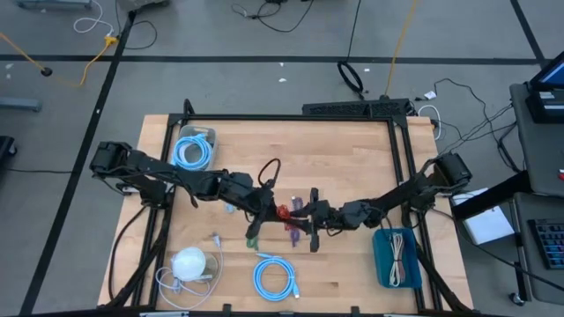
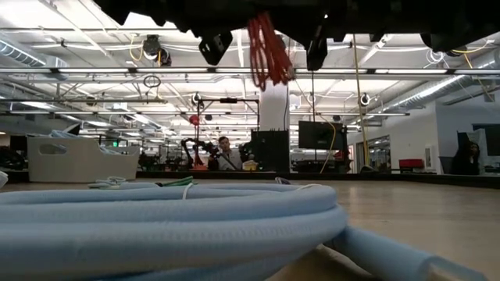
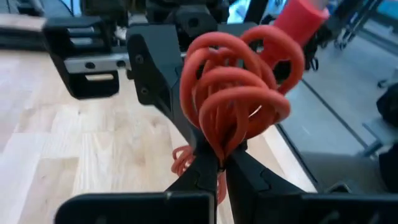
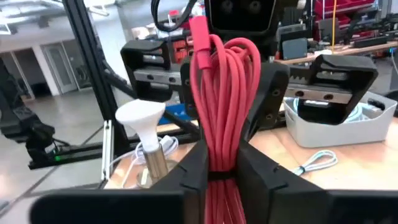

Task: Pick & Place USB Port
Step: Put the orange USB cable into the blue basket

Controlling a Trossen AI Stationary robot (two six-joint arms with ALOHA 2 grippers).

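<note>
A red USB cable (image 1: 284,212), wound into a bundle of loops, is held above the middle of the table between both grippers. My left gripper (image 1: 267,211) comes at it from the table's left, my right gripper (image 1: 306,217) from the right; both are shut on it. In the low view the red cable (image 2: 269,48) hangs clear of the table under the dark grippers. The left wrist view shows the red loops (image 3: 239,93) spreading beyond my left gripper (image 3: 219,163). In the right wrist view a red connector (image 4: 199,31) sticks out past my right gripper (image 4: 222,165). My left gripper pinches several strands of the red cable's loops (image 3: 217,146) between its two fingers, coming level from the table's left. The loops fan out past the fingertips, lifted clear of the table. My right gripper pinches the bundled red strands (image 4: 221,149) between its two fingers, across the bundle, coming level from the table's right. The bundle runs on beyond the fingers, with its connector end (image 4: 199,31) farthest out, and is lifted clear.
A light blue cable coil (image 1: 275,277) lies near the table's near edge and fills the low view (image 2: 172,211). A white bulb-shaped thing (image 1: 188,262) lies at near left. A grey bin (image 1: 194,148) holds a blue cable at far left. A teal bin (image 1: 397,257) sits at near right.
</note>
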